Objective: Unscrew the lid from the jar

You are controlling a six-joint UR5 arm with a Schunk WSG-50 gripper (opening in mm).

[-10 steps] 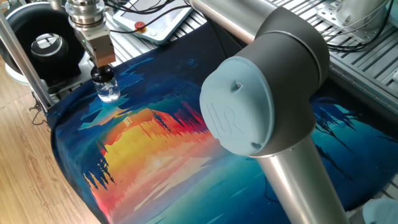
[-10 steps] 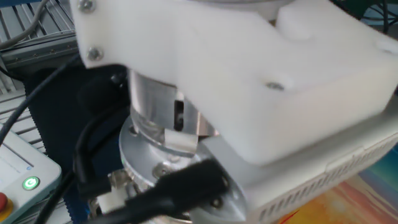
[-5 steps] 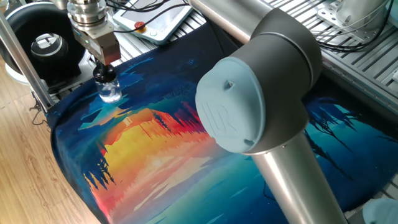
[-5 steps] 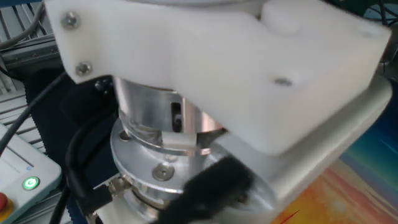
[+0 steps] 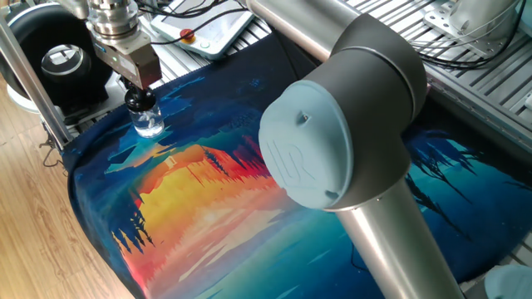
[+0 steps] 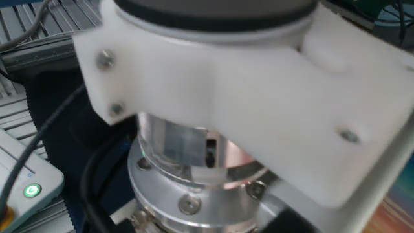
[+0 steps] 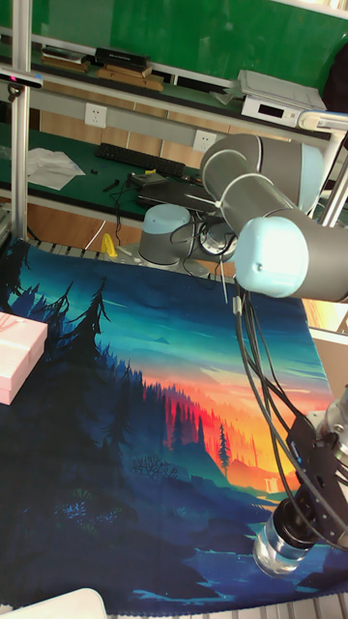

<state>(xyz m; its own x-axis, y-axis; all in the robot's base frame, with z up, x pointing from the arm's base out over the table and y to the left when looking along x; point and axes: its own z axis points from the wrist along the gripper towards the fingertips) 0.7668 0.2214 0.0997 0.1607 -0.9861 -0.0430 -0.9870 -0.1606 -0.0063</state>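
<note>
In one fixed view the small clear glass jar (image 5: 149,124) stands upright on the painted mat near its far left corner. Its black rounded lid (image 5: 140,101) sits on the neck. My gripper (image 5: 138,90) comes straight down onto the lid, its dark fingertips closed around the cap's top and blending with it. The white wrist mount (image 6: 246,110) fills the other fixed view and hides jar and lid. In the tall fixed view the wrist (image 7: 295,527) is at the mat's lower right corner, and the jar is visible below it.
A black ring-shaped device with a silver centre (image 5: 63,60) sits just left of the gripper, behind an aluminium post (image 5: 29,79). A control box with a red button (image 5: 188,35) lies behind. The arm's big elbow joint (image 5: 332,141) looms over the mat. A pink box (image 7: 14,358) sits at the mat's left edge in the tall view.
The wrist has turned about its vertical axis over the lid, and the elbow joint has swung slightly left. The jar has stayed in place on the mat.
</note>
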